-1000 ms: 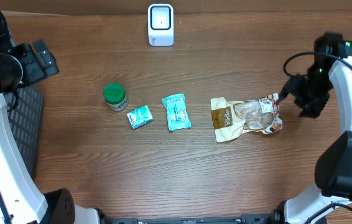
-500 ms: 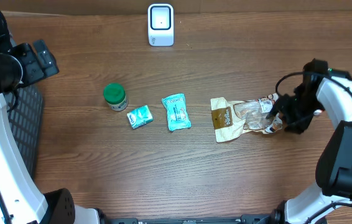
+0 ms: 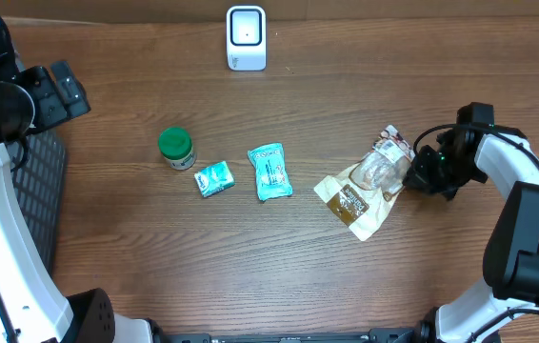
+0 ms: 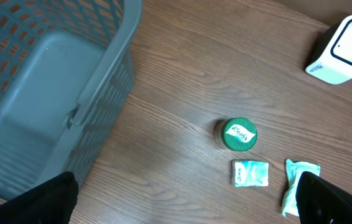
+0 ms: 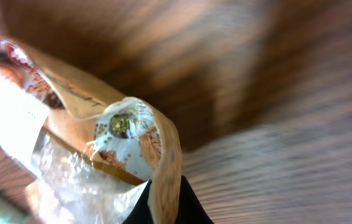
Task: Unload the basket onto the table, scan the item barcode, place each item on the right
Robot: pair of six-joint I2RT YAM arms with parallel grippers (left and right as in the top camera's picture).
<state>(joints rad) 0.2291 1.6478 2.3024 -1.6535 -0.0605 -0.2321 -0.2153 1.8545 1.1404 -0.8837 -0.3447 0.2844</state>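
— Basket [image 4: 111, 81] on the far left, and the left gripper [image 3: 68, 89] hangs near it with its fingers spread wide, holding nothing.

— And along the table [image 3: 155, 267]?

— Green-lidded jar [image 3: 175, 146], then a small teal packet [image 3: 214, 178], then a bigger teal packet [image 3: 270, 171], none of them touching. The white scanner [image 3: 246, 38] stands at the far edge, behind them.

— So the item is the bag?

— I'd say so. The snack bag [image 3: 365, 186] lies slanted, right of the packets and well apart from the scanner. The right gripper [image 3: 420, 171] is closed tight on its right-hand edge. From the wrist view, the fingertips pinch a thin fold of the film.

— How will it carry?

— Light, I'd judge, and floppy: clear crinkly film with a brown printed end. Held by one edge it'll likely droop and swing. The film looks slippery too, so a thin pinch could creep out. The contents may be brittle, so no squeezing the middle.

— Better hold?

— The sealed edge or the brown end, I reckon. Where the barcode sits, I can't tell.
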